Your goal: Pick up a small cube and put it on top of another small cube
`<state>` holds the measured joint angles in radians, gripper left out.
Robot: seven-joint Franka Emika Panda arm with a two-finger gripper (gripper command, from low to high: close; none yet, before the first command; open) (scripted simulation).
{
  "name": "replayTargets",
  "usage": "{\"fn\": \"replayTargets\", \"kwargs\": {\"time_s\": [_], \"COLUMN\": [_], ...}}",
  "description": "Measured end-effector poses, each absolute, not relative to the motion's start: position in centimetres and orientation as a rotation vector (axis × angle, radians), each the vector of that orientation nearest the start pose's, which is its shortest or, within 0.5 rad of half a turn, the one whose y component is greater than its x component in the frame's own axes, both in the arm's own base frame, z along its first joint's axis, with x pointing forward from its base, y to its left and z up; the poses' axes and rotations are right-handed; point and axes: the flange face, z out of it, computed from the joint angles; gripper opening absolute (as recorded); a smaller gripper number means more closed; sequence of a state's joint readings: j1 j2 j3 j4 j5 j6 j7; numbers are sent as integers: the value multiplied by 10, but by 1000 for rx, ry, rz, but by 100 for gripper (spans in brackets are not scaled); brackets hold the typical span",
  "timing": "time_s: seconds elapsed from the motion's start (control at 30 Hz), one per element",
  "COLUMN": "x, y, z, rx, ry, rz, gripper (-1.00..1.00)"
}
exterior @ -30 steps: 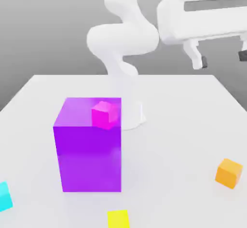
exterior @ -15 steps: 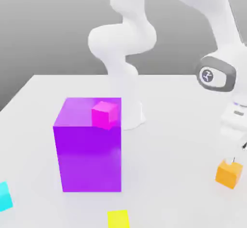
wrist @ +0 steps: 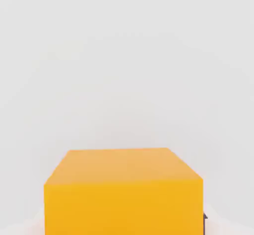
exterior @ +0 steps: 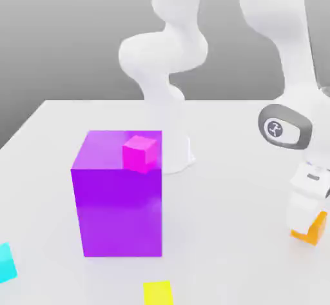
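A small orange cube [exterior: 316,229] is held just off the white table at the exterior view's right, and the white hand has come down over it. My gripper [exterior: 307,226] is shut on this orange cube, which the hand partly covers. In the hand view the orange cube [wrist: 124,192] looms very close, with a dark fingertip [wrist: 204,218] at its side. A small magenta cube [exterior: 140,152] sits on the top corner of a tall purple block [exterior: 119,200]. A cyan cube [exterior: 5,263] and a yellow cube [exterior: 158,293] lie near the table's front edge.
The tall purple block stands left of centre. The arm's white base [exterior: 173,149] rises just behind it. The table's bare surface [exterior: 225,220] stretches between the block and the orange cube.
The hand has dropped from high at the upper right down onto the orange cube, and its fingers have gone from open to shut around it. The other cubes have not moved.
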<state>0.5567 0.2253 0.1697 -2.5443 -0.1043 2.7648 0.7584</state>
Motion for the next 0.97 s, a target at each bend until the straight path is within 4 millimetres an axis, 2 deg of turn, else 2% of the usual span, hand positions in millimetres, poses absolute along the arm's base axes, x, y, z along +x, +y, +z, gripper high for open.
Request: {"fn": "replayTargets", "kwargs": {"time_s": [0.1,0.23,0.37,0.53,0.7,0.73,0.77,0.87,0.9,0.97], "x": [360,402,414,413,384,378,375,372,371,371], "y": [281,209,156,69,-19,-31,-38,-43,-43,-43], "z": [228,281,333,394,450,454,449,412,404,404], "rx": [-3137,-3128,-3121,-3118,-3117,-3117,-3117,-3116,-3116,-3116], "ry": [-55,78,102,202,321,341,351,360,361,361], "rz": [6,13,14,9,3,3,3,3,3,3], "gripper": [-100,-100,-100,-100,-100,-100,-100,-100,100,100]}}
